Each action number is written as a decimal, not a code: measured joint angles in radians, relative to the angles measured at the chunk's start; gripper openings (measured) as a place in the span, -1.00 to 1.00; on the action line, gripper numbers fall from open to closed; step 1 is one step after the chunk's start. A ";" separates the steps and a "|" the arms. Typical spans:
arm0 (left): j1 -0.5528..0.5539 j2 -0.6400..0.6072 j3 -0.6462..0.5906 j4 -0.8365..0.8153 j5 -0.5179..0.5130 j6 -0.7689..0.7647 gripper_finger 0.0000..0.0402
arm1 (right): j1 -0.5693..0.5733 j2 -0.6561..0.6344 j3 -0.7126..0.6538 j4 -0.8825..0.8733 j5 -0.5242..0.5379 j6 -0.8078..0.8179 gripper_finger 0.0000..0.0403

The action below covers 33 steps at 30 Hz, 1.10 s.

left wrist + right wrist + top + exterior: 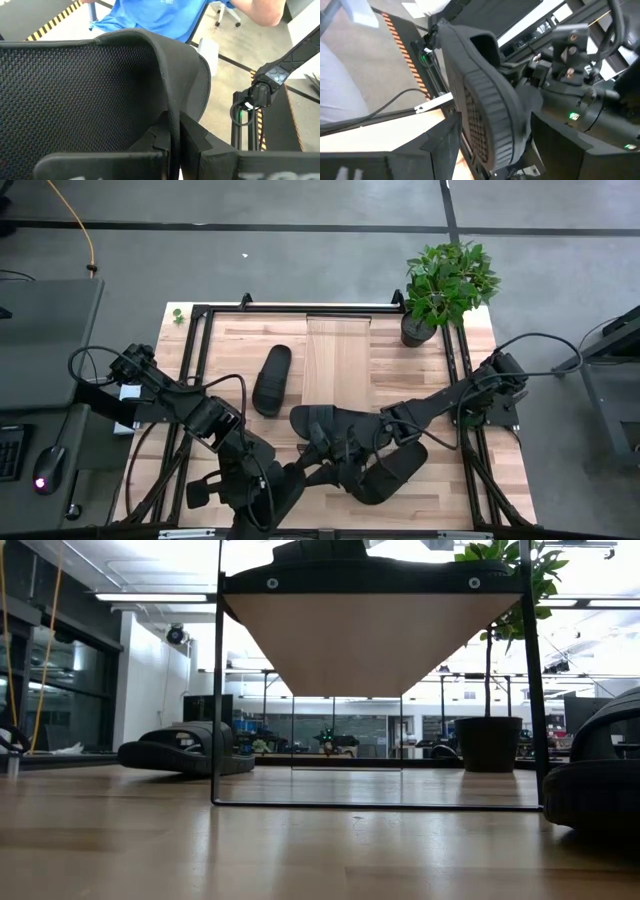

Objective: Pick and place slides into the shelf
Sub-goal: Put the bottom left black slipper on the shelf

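Between both arms, only the left end effector (312,448) clamps one raised slide (322,423).

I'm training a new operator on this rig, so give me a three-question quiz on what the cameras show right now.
1. True or false: the lone black slide sandal lying flat left of the light-wood shelf board is held by a gripper.
2. What is the left gripper clamped on? A) a black slide sandal with a textured sole B) a plant pot C) nothing
3. Fill in: the leafy green potted plant stands near the table's far ___ corner, by the robot's own sides.

Key: 1 false; 2 A; 3 right.
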 joint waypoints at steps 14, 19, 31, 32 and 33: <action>0.000 0.000 0.000 0.002 -0.007 0.002 -0.97 | -0.010 0.036 0.000 0.066 -0.008 0.009 -0.11; 0.000 -0.001 0.000 0.002 -0.011 0.007 -0.97 | -0.010 0.037 0.000 0.065 -0.012 0.039 -0.41; 0.000 -0.002 0.000 -0.001 -0.039 0.010 -0.97 | -0.010 0.037 -0.001 0.064 -0.011 0.062 -0.67; -0.001 -0.002 0.000 -0.002 -0.046 0.010 -0.97 | -0.010 0.037 -0.001 0.065 -0.011 0.069 -0.67; -0.001 -0.002 0.000 -0.002 -0.050 0.010 -0.95 | -0.011 0.037 -0.001 0.065 -0.011 0.070 -0.68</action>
